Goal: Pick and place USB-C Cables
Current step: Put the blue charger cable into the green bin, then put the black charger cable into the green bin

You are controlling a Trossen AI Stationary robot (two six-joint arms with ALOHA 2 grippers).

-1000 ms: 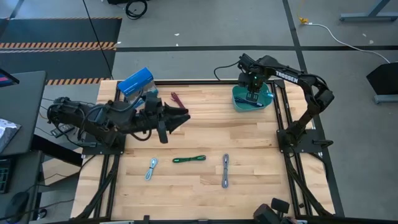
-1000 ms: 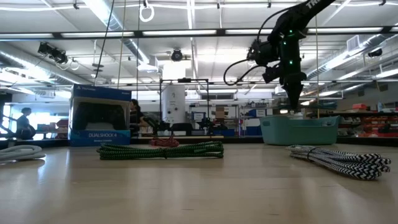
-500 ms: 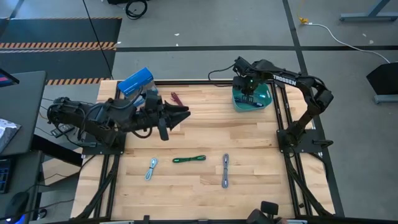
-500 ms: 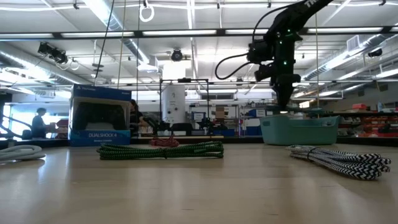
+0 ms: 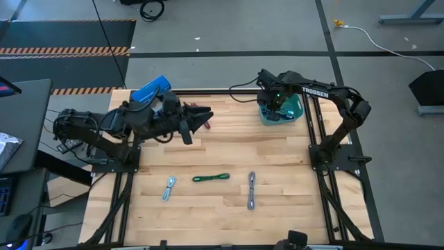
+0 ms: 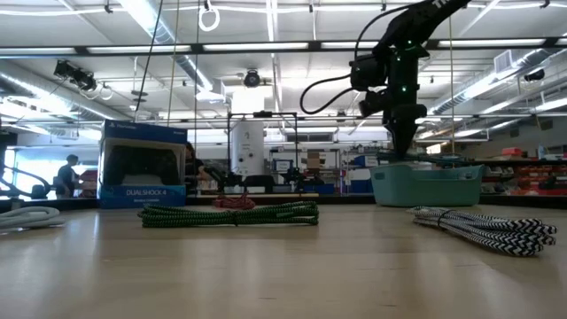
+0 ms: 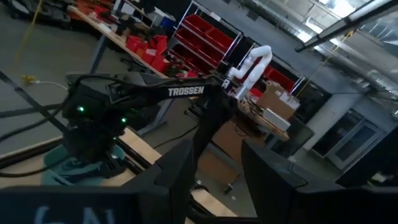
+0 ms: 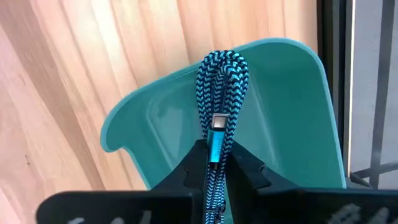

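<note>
My right gripper (image 8: 214,154) is shut on a teal-and-black braided USB-C cable (image 8: 221,78) over the teal bin (image 8: 292,106), at the table's far right (image 5: 272,105). My left gripper (image 5: 207,118) is open and empty, level above the table beside the maroon cable (image 5: 198,109); its wrist view shows the gap between its fingers (image 7: 217,168). The green cable (image 5: 211,178), the grey cable (image 5: 251,190) and the silvery-blue cable (image 5: 168,187) lie flat on the near half of the table. My right gripper pinches the teal cable bundle between its two fingers, across the strands just behind the silver connector (image 8: 219,122). The looped end (image 8: 222,62) sticks out past the fingertips over the bin's inside. Whether the loop touches the bin, I cannot tell.
A blue box (image 5: 150,90) stands at the table's far left corner, close behind my left arm. In the low view the green cable (image 6: 229,213) and the grey striped cable (image 6: 483,229) lie in front, the bin (image 6: 427,184) behind. A black frame edges the table.
My left gripper has moved toward the table's far edge, closer to the maroon cable. My right gripper has shifted a little toward the table's left, staying over the bin with the teal cable still held.
</note>
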